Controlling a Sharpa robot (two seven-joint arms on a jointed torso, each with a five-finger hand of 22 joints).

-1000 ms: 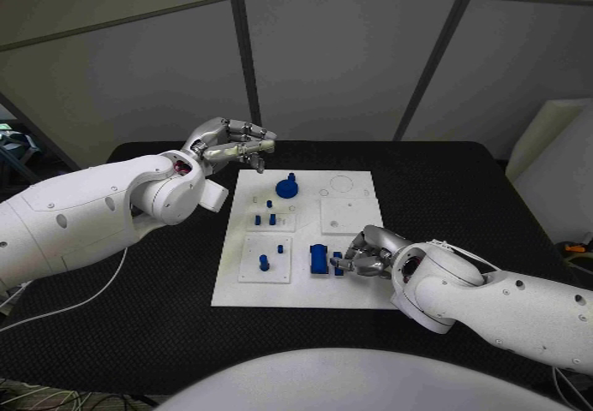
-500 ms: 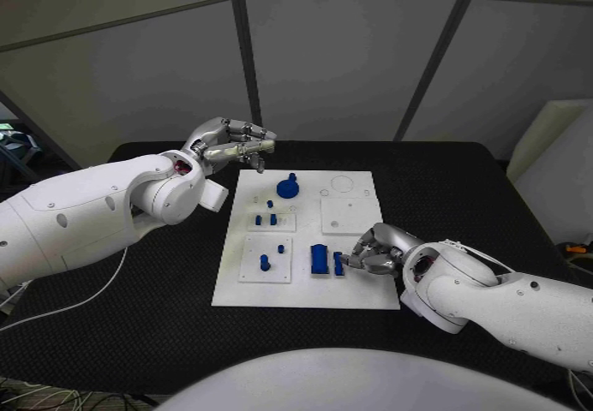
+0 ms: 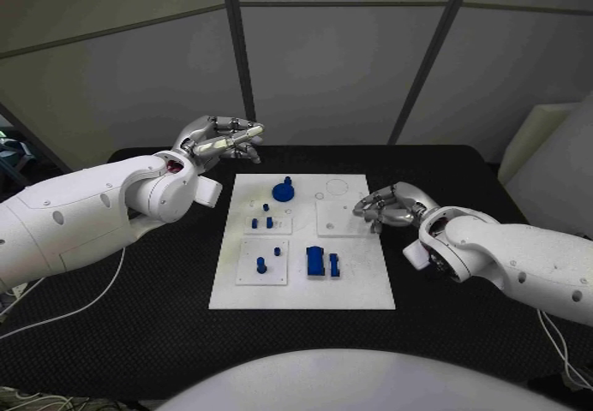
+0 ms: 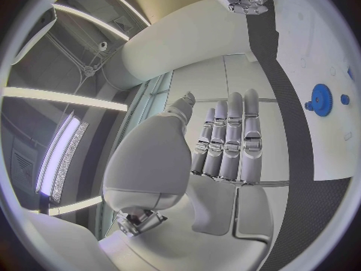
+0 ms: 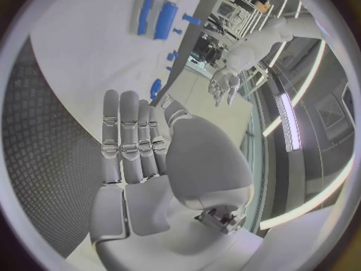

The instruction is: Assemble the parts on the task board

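Looking at your right hand [image 3: 388,208], you find it over the right edge of the task board [image 3: 302,282], its fingers [image 5: 129,140] stretched out side by side with nothing in them, as the right wrist view shows. That reads as a hand between grasps, placed to come down on whatever is next. Nearest its fingers is the bare white square plate [image 3: 343,217]; further in the two tall blue blocks [image 3: 324,261] stand upright on the board. Your left hand [image 3: 220,140] hangs beyond the board's far left corner, fingers [image 4: 228,140] also straight and empty, parked out of the way, I judge. Closest to those fingers is the round blue knob [image 3: 284,189], with the small blue pegs [image 3: 263,218] further in
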